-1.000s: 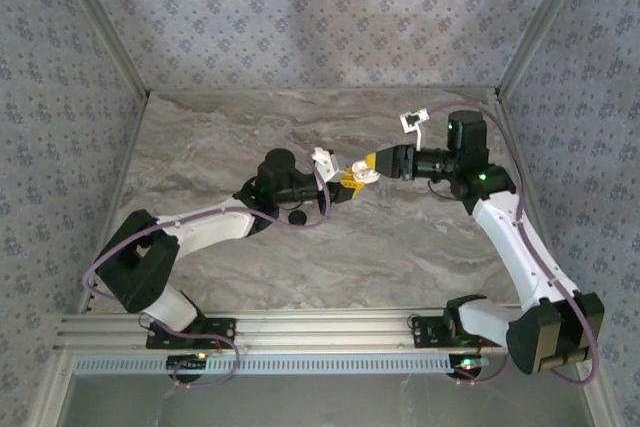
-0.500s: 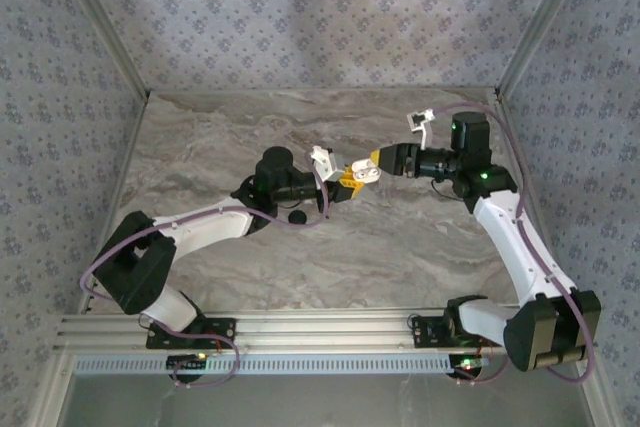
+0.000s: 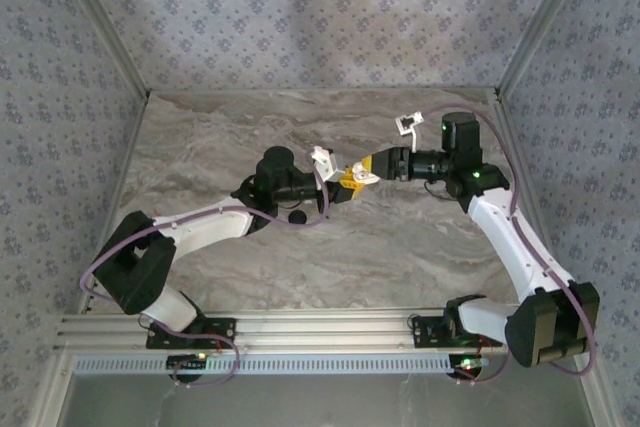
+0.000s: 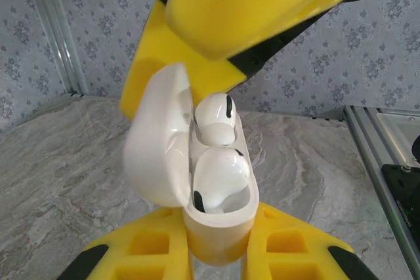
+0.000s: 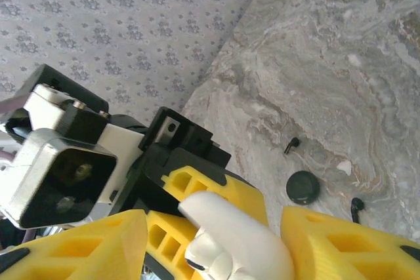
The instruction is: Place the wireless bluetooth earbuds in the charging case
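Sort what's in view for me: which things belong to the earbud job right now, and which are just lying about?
In the job: white charging case, lid open, gripped by the left fingers; two white earbuds sitting in it; right fingers either side of its lid.
Lying about on the table: two black earbuds; black round disc.

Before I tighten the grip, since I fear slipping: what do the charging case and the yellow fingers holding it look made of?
Charging case: probably hard plastic, glossy white, with soft highlights on lid and body. Yellow fingers: seemingly matte plastic, perhaps printed; no shine, open square pockets.
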Motion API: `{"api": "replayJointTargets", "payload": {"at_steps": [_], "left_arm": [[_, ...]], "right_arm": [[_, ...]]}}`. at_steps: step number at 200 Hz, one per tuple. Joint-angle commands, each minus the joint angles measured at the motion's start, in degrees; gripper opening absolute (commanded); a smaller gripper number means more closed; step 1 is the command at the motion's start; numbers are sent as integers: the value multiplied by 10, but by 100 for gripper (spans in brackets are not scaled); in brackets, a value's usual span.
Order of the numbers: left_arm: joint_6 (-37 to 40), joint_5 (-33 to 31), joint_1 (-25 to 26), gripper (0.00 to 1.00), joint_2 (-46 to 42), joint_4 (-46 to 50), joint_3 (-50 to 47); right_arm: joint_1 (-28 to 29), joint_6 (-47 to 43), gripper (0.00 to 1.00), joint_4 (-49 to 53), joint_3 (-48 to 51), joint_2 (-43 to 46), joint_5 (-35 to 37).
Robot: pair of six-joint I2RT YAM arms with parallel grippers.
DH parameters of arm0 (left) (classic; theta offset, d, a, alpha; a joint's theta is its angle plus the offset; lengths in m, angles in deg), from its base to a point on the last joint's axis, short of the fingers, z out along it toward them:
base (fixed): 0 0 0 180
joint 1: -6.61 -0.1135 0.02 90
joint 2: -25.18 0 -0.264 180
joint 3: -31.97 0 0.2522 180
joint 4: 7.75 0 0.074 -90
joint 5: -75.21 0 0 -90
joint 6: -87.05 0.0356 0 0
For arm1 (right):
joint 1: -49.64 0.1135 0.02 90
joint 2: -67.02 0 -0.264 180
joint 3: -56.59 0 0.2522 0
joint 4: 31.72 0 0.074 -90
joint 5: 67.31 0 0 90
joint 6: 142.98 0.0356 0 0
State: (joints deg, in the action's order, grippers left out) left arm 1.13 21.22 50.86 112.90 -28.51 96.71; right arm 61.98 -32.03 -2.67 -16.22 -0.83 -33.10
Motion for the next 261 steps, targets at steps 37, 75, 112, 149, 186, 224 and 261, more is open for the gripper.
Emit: {"api": "replayJointTargets", "payload": {"at_steps": [37,75,112,149,186,224,261], "left_arm": [[0,-4,-4,8,-13,6,22],[-64,-24,-6,8,5,60,58],[-176,-74,-7,8,45,209,149],[-270,-77,-7,7,125,394,271],[-362,-57,-6,7,226,495,386],[-438,-32,4,7,338,570,510],[-487,-20,12,7,426,616,613]], "right_arm": [[-22,12,52,-34,22,56,-32],[-56,40,52,16,38,68,97],[-130,135,52,37,78,79,244],[-179,189,52,40,116,88,293],[-185,176,52,61,150,105,316],[-186,175,52,65,183,122,313],[-186,180,52,61,201,137,312]]}}
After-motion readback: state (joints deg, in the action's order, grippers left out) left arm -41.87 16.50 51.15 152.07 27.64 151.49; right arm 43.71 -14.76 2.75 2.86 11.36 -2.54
